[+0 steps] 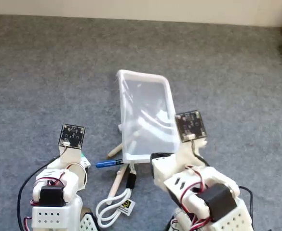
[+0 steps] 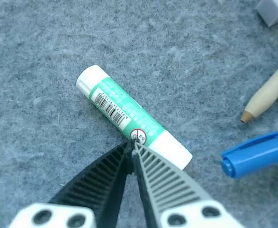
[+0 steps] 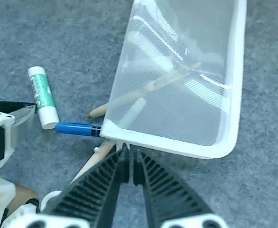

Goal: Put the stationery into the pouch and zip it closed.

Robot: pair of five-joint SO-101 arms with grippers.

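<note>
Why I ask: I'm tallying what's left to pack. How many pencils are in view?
2. One pencil pokes out at the edge of the pouch beside the pen; the other pencil lies beside the cable. The pouch may hide more.

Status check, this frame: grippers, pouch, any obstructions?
Left gripper shut, empty, at glue stick. Right gripper shut, empty, by pouch edge. Blue pen outside pouch; pencil shows through mesh.

Glue stick (image 2: 129, 114) is green with white ends and a black barcode. Pen (image 2: 257, 153) is bright blue, pencil (image 2: 269, 92) pale tan. Pouch (image 3: 205, 114) is see-through white mesh with a solid white edge, all on flecked grey carpet (image 1: 44, 72).
</note>
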